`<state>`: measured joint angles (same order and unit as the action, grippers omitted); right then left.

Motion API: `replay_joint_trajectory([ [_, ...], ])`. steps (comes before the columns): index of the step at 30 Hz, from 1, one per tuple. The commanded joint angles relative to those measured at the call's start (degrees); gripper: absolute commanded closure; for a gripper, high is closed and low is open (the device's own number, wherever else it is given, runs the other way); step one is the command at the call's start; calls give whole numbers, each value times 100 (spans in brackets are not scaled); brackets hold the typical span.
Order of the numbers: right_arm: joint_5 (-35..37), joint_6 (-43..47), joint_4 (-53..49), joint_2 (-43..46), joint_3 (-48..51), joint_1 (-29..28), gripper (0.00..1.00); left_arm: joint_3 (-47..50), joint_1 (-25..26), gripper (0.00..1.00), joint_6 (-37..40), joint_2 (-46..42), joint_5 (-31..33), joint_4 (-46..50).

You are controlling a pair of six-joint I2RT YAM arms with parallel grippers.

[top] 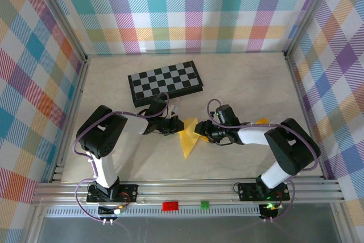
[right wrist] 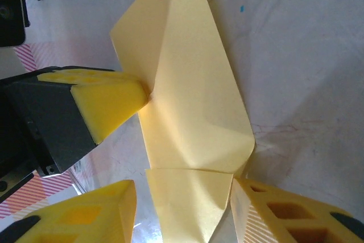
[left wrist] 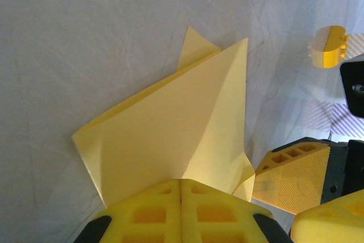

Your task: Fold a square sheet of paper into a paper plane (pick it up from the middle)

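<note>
- Your left gripper (left wrist: 181, 185) has its jaws pressed together on the near edge of the paper (left wrist: 170, 135). The partly folded sheet fans out ahead of those jaws, flat on the table (left wrist: 85, 38).
- Your right gripper (right wrist: 183, 189) has its jaws about half apart and holds nothing. They straddle a small flap of the paper, and one finger (right wrist: 290, 209) sits right at the flap's corner.
- The left pinch catches only a thin strip of edge. If you lift or drag from it, the sheet can slip out or tear.
- If the right jaws close where they are, they may crumple the flap instead of pressing a clean crease. The fold would then run off the centre line.
- The two grippers work just beside each other. A small sideways move can knock finger against finger and shove the paper askew.
- You cannot tell how deep the paper reaches inside the left jaws.
- It is hard to make out how many layers lie under the top fold.
- From above, both grippers cover only the side edges of the paper's far part.
</note>
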<state>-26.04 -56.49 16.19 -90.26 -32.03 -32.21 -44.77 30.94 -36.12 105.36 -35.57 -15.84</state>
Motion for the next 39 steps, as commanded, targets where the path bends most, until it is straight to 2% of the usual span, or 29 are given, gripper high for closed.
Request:
replay_joint_trajectory([
  [1,-110,-82,261,10,19,39,52,244,44,94,203,215,146,428],
  [9,362,24,-532,209,13,39,51,281,29,94,201,269,147,371],
  [14,351,11,-579,168,-5,39,51,257,26,95,180,272,158,379],
  [22,-400,-87,870,-199,32,39,55,216,26,95,167,300,82,370],
  [28,-468,349,664,-329,-359,97,57,245,27,95,167,274,77,371],
  [34,-1153,673,829,-716,-567,373,59,272,25,95,193,274,77,397],
  [39,-1593,1173,306,-1019,-999,482,66,253,26,96,194,259,77,406],
])
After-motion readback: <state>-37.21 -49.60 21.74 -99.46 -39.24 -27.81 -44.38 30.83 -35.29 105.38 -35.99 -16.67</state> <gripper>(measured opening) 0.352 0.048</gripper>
